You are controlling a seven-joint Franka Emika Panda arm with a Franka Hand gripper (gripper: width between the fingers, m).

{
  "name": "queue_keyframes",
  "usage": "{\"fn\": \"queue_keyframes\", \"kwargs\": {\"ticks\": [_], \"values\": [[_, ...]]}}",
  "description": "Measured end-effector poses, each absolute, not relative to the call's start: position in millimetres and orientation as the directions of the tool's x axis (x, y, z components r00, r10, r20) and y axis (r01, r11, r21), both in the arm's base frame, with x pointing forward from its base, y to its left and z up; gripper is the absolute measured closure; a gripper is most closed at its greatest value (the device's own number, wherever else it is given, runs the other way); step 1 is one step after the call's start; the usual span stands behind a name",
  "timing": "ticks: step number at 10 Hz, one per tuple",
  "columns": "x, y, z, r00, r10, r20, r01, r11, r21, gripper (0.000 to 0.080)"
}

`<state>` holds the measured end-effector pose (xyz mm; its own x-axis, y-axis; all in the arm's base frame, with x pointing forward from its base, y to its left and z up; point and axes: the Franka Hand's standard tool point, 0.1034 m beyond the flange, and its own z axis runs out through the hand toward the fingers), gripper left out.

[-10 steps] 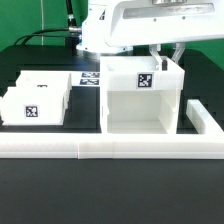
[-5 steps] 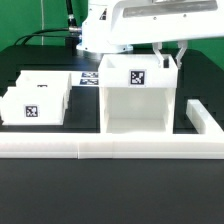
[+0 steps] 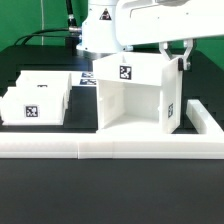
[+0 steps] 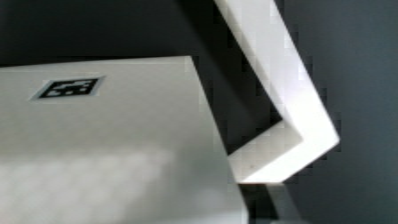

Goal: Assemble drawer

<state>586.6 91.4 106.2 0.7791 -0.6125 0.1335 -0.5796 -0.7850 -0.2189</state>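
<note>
The tall white drawer housing stands in the middle, open side facing front, a tag on its top. It is turned so that its right side wall with a tag shows. My gripper is at the housing's upper right corner, its fingers either side of the right wall's top edge, shut on it. Two white trays with tags sit at the exterior view's left. In the wrist view the housing's top fills the picture with its tag; one dark finger shows at its edge.
The long low white L-shaped barrier runs along the front and turns back at the exterior view's right; it also shows in the wrist view. The marker board lies behind the housing. The table is black.
The housing has turned about its upright axis, with its front swinging toward the exterior view's left, so its right side wall now shows. The gripper moved with it. The trays have not moved.
</note>
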Motion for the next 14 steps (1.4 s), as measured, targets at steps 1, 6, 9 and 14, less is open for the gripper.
{"fn": "queue_keyframes", "kwargs": {"ticks": [1, 6, 9, 14], "values": [[588.9, 90.4, 105.7, 0.76, -0.636, 0.134, -0.602, -0.767, -0.222, 0.0755], [592.8, 96.7, 112.6, 0.601, -0.796, 0.072, -0.752, -0.594, -0.284, 0.0754], [594.2, 113.7, 112.0, 0.25, -0.965, -0.073, -0.933, -0.221, -0.284, 0.0754], [616.5, 116.5, 111.7, 0.071, -0.986, -0.15, -0.963, -0.028, -0.27, 0.0752]]}}
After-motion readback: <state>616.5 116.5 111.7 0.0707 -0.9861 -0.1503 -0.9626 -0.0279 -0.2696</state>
